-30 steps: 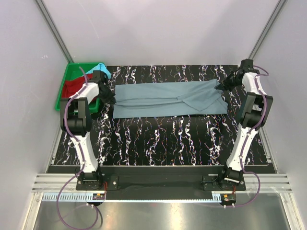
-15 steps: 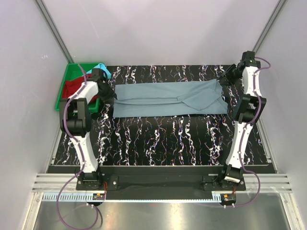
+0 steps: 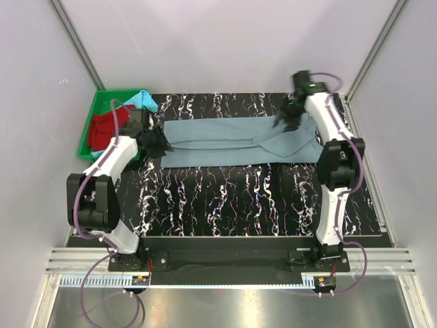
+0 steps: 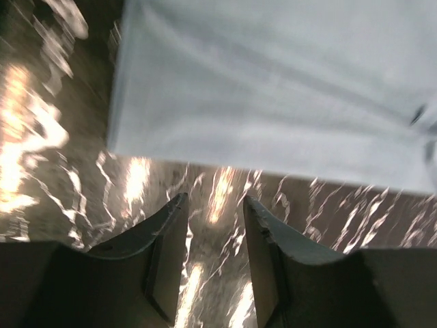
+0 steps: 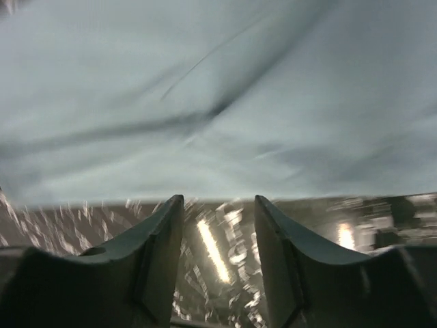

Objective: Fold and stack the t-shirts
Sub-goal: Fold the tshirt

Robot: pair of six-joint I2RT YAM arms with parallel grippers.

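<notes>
The dusty grey-blue t-shirt (image 3: 232,142) lies folded into a long strip across the far half of the table. My left gripper (image 3: 157,143) hovers at its left end, open and empty; in the left wrist view the left gripper (image 4: 215,205) is just short of the shirt's corner (image 4: 273,102). My right gripper (image 3: 284,123) hangs over the shirt's right part, open and empty. In the right wrist view the right gripper (image 5: 218,205) is above bare table at the cloth's edge (image 5: 218,89). The red t-shirt (image 3: 102,127) and the light turquoise t-shirt (image 3: 145,100) lie in the tray.
A green plastic tray (image 3: 87,140) stands at the far left corner, beside my left arm. The black marbled table (image 3: 239,198) reaches white walls on three sides. Both wrist views are blurred.
Both grippers have opened and let go of the grey-blue shirt's ends. The right arm swung left over the shirt's right part. The left arm shifted slightly nearer.
</notes>
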